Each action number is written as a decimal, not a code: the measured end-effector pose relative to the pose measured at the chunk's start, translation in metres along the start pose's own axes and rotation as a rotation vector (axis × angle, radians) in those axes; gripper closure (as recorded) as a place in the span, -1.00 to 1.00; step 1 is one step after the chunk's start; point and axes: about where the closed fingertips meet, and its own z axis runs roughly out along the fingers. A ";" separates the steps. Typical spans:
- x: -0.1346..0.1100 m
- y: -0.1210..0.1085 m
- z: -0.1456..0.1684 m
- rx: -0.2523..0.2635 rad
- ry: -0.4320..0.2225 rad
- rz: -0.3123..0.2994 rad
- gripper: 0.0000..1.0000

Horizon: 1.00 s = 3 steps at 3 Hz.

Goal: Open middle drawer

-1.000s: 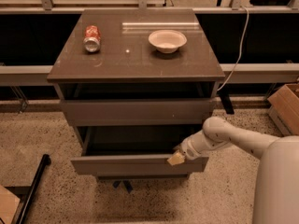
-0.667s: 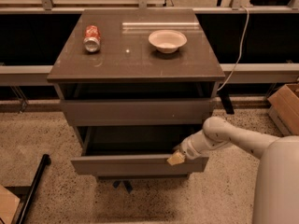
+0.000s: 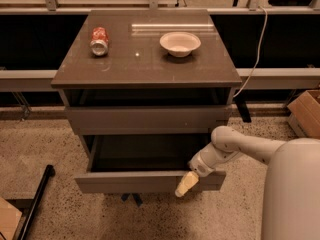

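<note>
Below the cabinet (image 3: 140, 66) top, the middle drawer (image 3: 130, 182) stands pulled well out, its dark interior exposed. The gripper (image 3: 186, 184) lies against the right part of the drawer's front panel, at its upper edge; whether it is clamped on the panel cannot be told. By this view the opening is largely done; only letting go, if it is clamped, and drawing the arm clear appear left.

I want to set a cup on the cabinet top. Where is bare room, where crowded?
The front half of the cabinet top is bare, edge to edge. A smaller patch lies between the can and the bowl, which crowd the back. The gripper is low, at the front right end of the middle drawer.
</note>
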 end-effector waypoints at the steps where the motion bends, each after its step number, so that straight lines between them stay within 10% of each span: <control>1: 0.029 0.036 -0.003 -0.071 0.109 0.008 -1.00; 3: 0.055 0.070 -0.008 -0.149 0.215 0.027 -1.00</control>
